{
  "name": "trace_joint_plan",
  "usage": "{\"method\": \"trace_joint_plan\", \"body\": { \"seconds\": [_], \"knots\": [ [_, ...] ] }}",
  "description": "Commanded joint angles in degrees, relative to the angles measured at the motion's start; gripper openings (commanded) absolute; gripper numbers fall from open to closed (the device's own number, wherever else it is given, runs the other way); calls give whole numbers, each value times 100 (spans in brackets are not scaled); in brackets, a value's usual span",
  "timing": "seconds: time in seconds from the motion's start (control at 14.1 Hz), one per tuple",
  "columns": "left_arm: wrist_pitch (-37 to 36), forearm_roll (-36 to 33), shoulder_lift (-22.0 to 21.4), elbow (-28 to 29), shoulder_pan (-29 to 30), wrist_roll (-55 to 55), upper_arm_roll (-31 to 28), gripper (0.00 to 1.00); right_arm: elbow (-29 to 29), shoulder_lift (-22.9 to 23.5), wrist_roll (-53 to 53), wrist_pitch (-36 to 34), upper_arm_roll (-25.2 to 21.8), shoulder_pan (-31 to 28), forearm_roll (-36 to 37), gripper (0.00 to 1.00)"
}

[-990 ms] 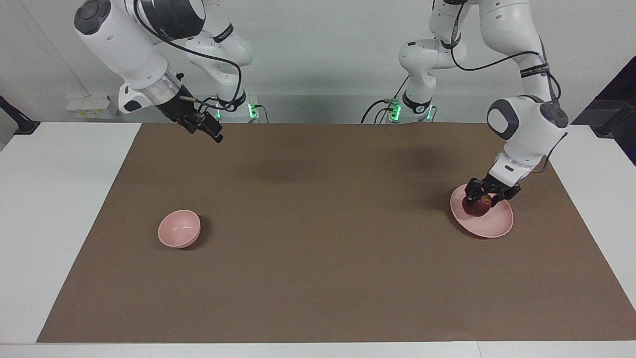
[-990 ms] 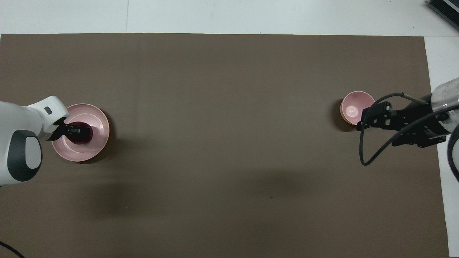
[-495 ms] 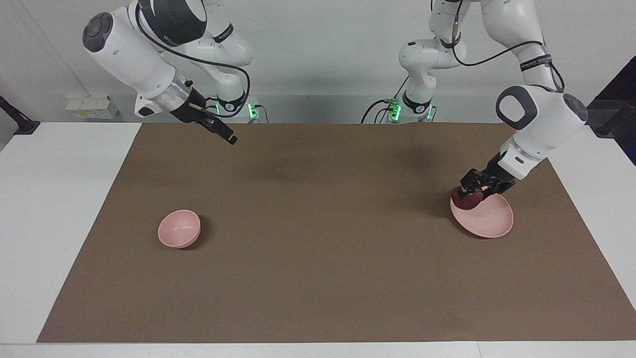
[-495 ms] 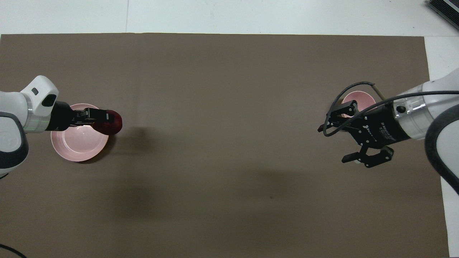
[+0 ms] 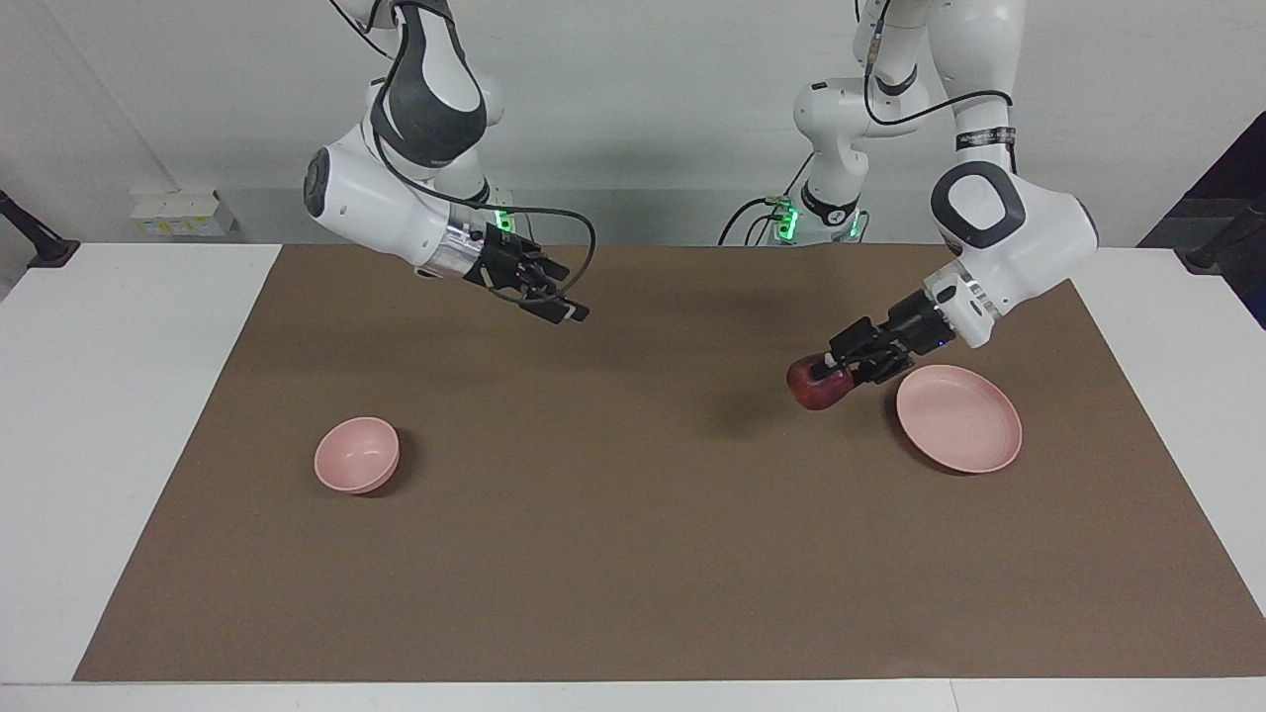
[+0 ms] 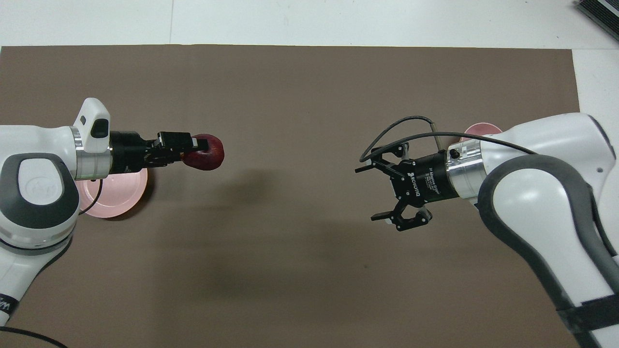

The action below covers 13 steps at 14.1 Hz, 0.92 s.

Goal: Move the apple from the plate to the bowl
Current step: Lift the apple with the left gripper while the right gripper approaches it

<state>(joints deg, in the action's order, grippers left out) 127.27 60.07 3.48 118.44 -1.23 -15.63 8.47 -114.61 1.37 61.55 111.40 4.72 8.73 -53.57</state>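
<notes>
My left gripper (image 5: 829, 373) is shut on the dark red apple (image 5: 815, 387) and holds it in the air over the brown mat, just off the plate's rim toward the table's middle. It shows the same in the overhead view, gripper (image 6: 197, 146) and apple (image 6: 208, 153). The pale pink plate (image 5: 959, 417) lies bare at the left arm's end; my left arm partly covers it in the overhead view (image 6: 123, 195). The small pink bowl (image 5: 356, 455) stands at the right arm's end; only a sliver of it (image 6: 478, 129) shows overhead. My right gripper (image 5: 556, 303) is open and empty, raised over the mat (image 6: 369, 194).
A brown mat (image 5: 633, 534) covers most of the white table (image 5: 119, 415). A dark object (image 6: 599, 12) lies at the table's corner farthest from the robots, at the right arm's end.
My left gripper has lifted the apple off the plate and carried it toward the table's middle. My right arm has swung from beside the bowl toward the middle, with its gripper open.
</notes>
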Motion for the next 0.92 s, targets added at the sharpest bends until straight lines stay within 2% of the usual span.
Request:
{"method": "trace_joint_plan", "body": {
  "seconds": [0.0, 0.14, 0.42, 0.57, 0.85],
  "knots": [
    [806, 575, -295, 417, -114, -36, 347, 0, -88, 213, 279, 661, -6, 312, -531, 100],
    [923, 821, -322, 478, -149, -28, 567, 0, -35, 450, 577, 1320, 3, 620, -715, 100],
    [1370, 1217, -392, 601, -228, 16, 1112, 0, 237, 1083, 586, 2200, -6, 1112, -1146, 100],
    [1389, 1253, -497, 750, -228, 51, 1270, 0, 360, 1355, 639, 2447, 3, 1139, -1672, 100],
    [1406, 1270, -568, 883, -255, 78, 1473, 0, 466, 1427, 701, 2580, -6, 1333, -1675, 100]
  ]
}}
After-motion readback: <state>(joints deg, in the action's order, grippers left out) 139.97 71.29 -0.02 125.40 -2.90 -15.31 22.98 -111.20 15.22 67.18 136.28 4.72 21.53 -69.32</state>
